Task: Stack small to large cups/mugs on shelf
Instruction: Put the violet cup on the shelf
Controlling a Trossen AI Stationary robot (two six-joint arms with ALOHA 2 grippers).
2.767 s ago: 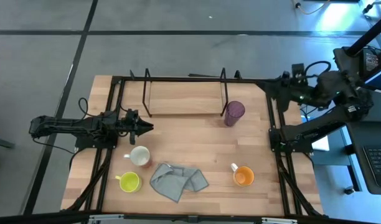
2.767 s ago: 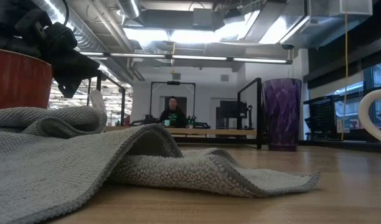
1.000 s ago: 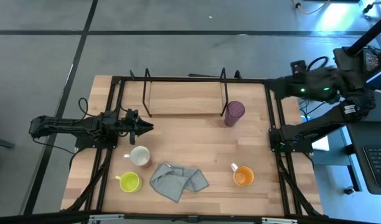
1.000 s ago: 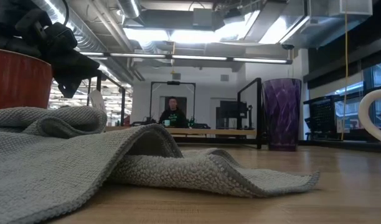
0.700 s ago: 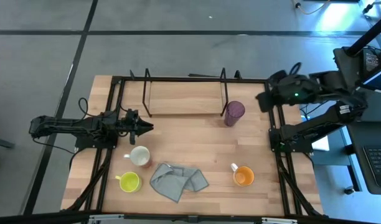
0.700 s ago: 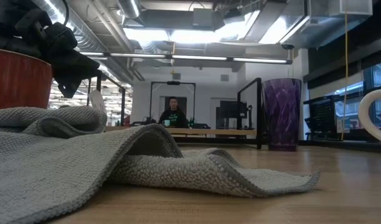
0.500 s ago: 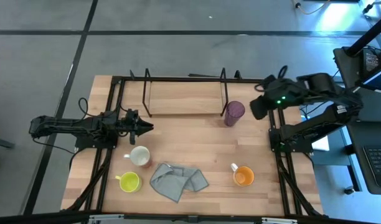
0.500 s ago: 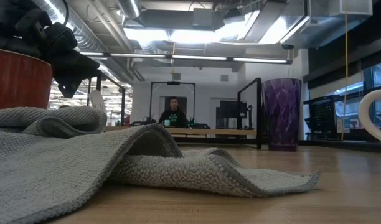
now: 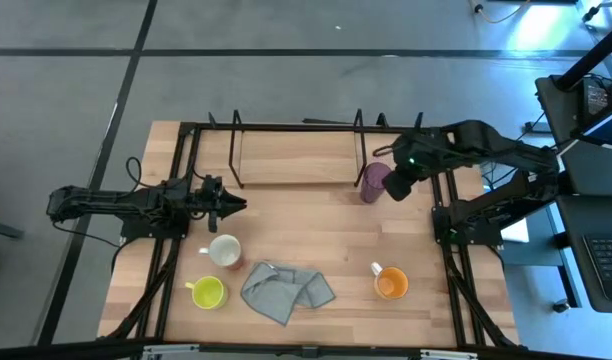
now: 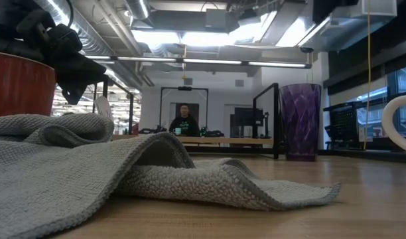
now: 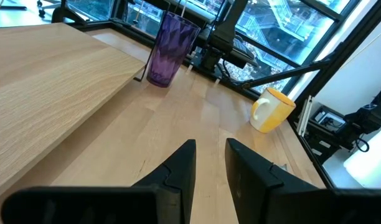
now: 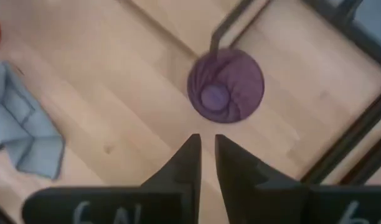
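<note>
Sitting on the table: three mugs (image 9: 224,250) (white, yellow-green, orange), one purple tumbler (image 9: 374,181), one grey cloth (image 9: 286,291), one shelf (image 9: 296,160).

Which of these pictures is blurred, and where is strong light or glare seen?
The right wrist view is blurred: the purple tumbler and grey cloth have soft edges. The low view has bright ceiling lights washing out the top. The high and left wrist views are sharp, with the tumbler's facets clear.

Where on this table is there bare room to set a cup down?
The shelf board is bare. So is the table between the purple tumbler, white mug and orange mug. The front left is crowded: yellow-green mug, grey cloth.
</note>
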